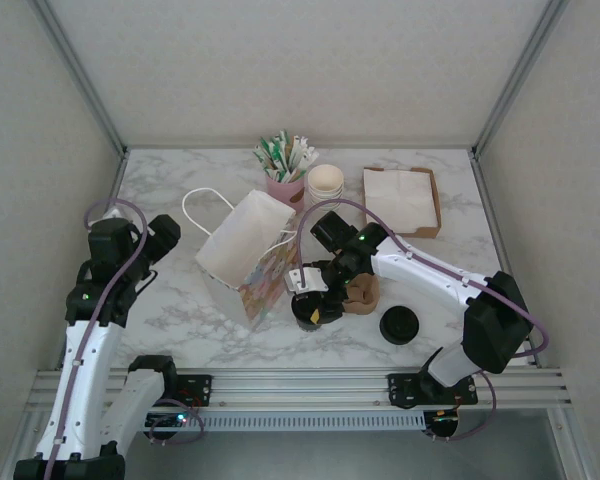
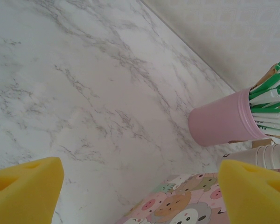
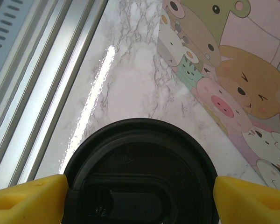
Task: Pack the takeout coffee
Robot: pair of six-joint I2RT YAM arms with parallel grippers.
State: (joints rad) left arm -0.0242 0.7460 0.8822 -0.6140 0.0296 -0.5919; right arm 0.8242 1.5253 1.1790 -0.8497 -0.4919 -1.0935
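Note:
The takeout coffee [image 1: 308,312] stands near the table's front, just right of the bag. Its round black lid [image 3: 140,172] takes up the lower part of the right wrist view. My right gripper [image 3: 141,186] is shut on it, one yellow pad [image 3: 30,198] pressing each side of the lid's rim. The cup's body is hidden under the lid. The paper bag [image 1: 245,255], white with a cartoon-animal side panel [image 3: 233,88], stands upright mid-table. My left gripper [image 2: 140,186] is open over bare marble left of the bag, holding nothing.
A pink cup of green-and-white sticks [image 1: 285,187] and a stack of cream cups [image 1: 326,182] stand behind the bag. A brown tray of napkins [image 1: 402,200] sits back right. A loose black lid [image 1: 399,325] and a tan-brown item [image 1: 361,293] lie beside the coffee. The metal rail [image 3: 42,70] borders the front edge.

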